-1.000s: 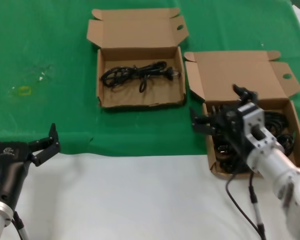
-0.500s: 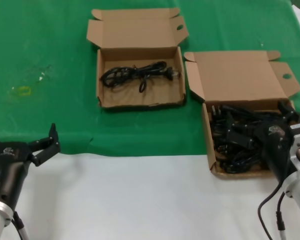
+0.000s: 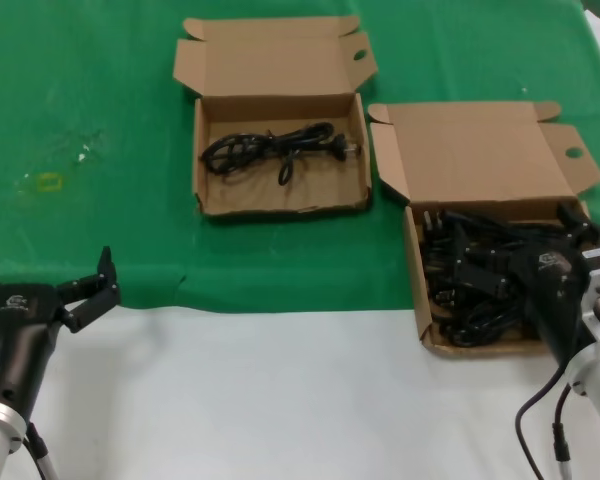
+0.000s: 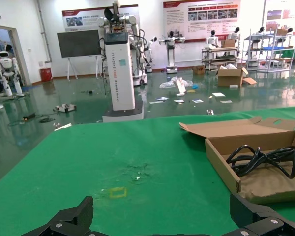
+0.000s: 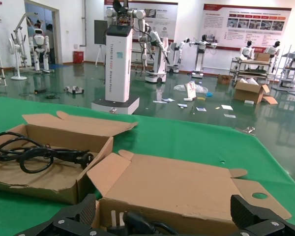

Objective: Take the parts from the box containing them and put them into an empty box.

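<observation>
- The right gripper [image 3: 525, 260] hangs low over the box containing them [image 3: 480, 150], the squarish carton with the tall lid at the right edge of the green cloth [image 3: 100, 100], its jaws spread wide above a tangle of black cables [image 3: 460, 300] that fills the tray.
- The cable heap lies directly under and just ahead of those jaws; judged from the head view, the next move is a short drop, not a reach.
- No single long axis shows in the pile: the cords loop over one another, so which strand the jaws would catch cannot be told.
- The empty box [image 3: 280, 195], the wider carton with the short lid, sits just beside the full one, farther back and to the robot's left; it already holds one coiled cable [image 3: 275, 150].
- The left gripper [image 3: 75, 290] waits with jaws apart at the near left of the counter [image 3: 280, 400], well apart from both cartons; the right arm is plainly the nearer.
- The head view alone shows the cables under the right jaws; the right wrist view shows mostly the raised lid of the full carton [image 5: 187, 187], with only a glimpse of cord at its foot.
- The left wrist view catches the wider carton [image 4: 255, 147] side-on, its cable [image 4: 265, 160] resting inside.
</observation>
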